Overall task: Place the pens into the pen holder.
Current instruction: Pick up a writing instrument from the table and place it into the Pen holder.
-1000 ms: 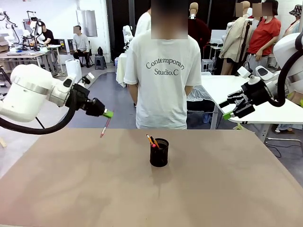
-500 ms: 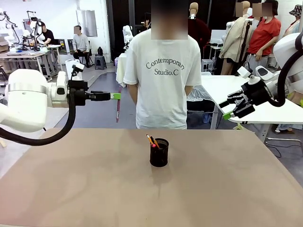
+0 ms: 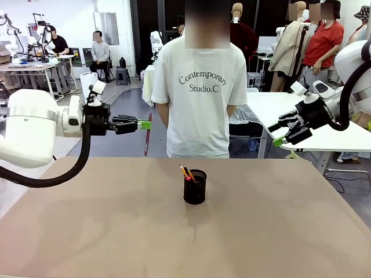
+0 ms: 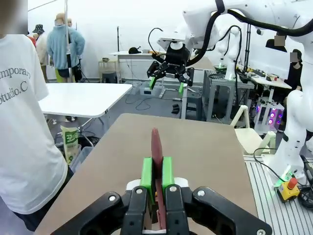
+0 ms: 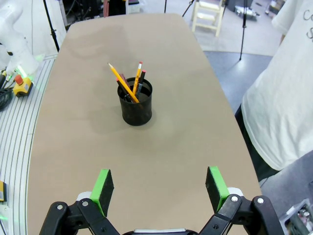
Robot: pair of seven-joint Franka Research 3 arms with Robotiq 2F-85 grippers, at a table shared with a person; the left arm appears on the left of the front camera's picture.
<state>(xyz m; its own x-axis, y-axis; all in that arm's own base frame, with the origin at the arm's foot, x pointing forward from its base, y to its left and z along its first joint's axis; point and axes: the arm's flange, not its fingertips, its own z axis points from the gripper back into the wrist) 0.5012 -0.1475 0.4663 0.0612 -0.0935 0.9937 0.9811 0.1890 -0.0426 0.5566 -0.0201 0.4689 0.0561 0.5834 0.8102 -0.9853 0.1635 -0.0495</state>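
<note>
A: How far along is the pen job looking?

B: Most of the way, I'd judge. The pen holder [image 3: 195, 186] is standing near the middle of the table [image 3: 87, 231], and pens are already sticking out of it: a yellow-orange pen [image 5: 122, 82] leaning across, an orange pen [image 5: 138, 76] with a pinkish-red end, and something darker beside them that I can't make out.

A: And what is left?

B: One reddish-brown pen [image 3: 147, 141]. The left gripper [image 3: 146, 123] is pinching it, jaws squeezed tight on the upper end, so the pen is hanging down in the air left of centre, above the table's far edge and well apart from the holder.

A: Is the left wrist camera showing that grip?

B: Yes, the pen is sitting between the two green pads [image 4: 146, 172], pointing away across the table.

A: What is the right gripper [image 3: 279, 133] doing?

B: It is hovering at the far right with its jaws spread wide and nothing in them.

A: So what remains?

B: Probably carrying that last pen right, over the holder, and dropping it in.
</note>
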